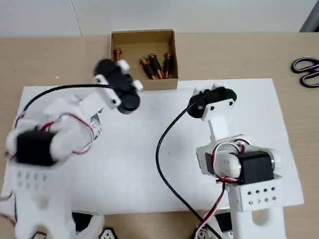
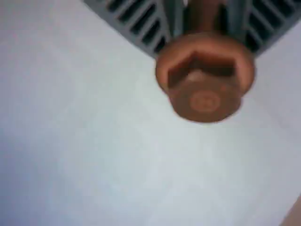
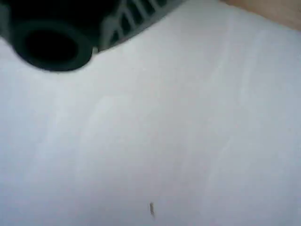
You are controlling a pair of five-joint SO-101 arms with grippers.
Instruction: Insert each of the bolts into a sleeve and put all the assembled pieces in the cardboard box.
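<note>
copper bolt (image 2: pixel 204 82) and black sleeve (image 3: pixel 51 44) not mated yet: high view has the left gripper (image 1: pixel 125 95) near the cardboard box (image 1: pixel 143 33) (four assembled pieces (image 1: pixel 155 65) inside) and the right gripper (image 1: pixel 207 104) apart from it over the white paper (image 1: pixel 149 164). left wrist view: ribbed fingers (image 2: pixel 134 21) pinch the bolt's shank, hex head outward; right wrist view: the sleeve looks clamped against a ribbed finger (image 3: pixel 134 16), bore open. risk as i see it: shank meets the bore off-axis, jams or pops loose and rolls on the smooth sheet; tan table (image 1: pixel 50 59), scissors (image 1: pixel 306 69) at its edge, pale wall behind.
</note>
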